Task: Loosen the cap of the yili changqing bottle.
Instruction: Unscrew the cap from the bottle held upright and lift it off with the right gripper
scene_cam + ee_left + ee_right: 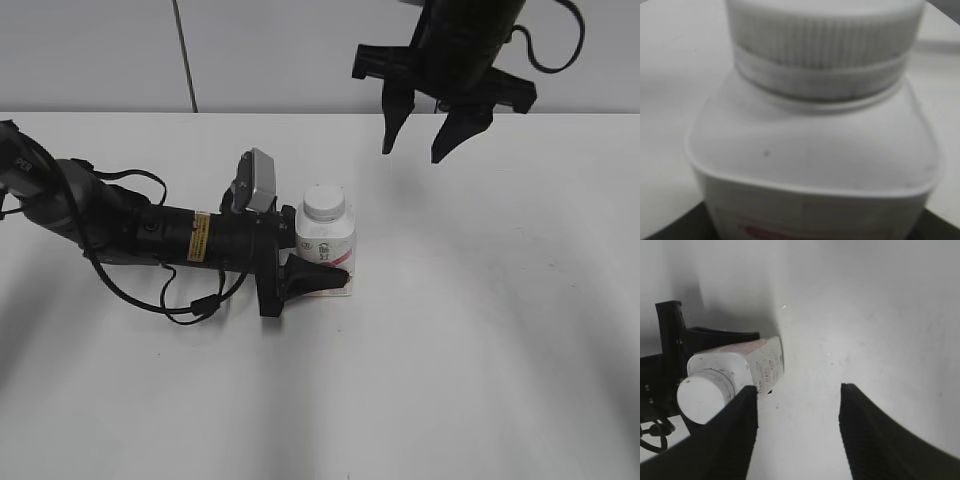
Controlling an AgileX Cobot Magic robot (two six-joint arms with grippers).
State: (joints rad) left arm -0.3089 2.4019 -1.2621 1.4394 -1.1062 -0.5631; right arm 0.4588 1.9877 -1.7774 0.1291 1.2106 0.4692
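I see my left gripper (325, 277) pinching the yili changqing bottle (327, 247) upright on the table (480, 350), while my spread right gripper (425, 140) hangs off-centre above the cap (324, 204), clear of the bottle.

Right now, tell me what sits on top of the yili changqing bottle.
The white ribbed cap sits on the bottle neck, nothing on it. The neck's mouth and contents are covered.
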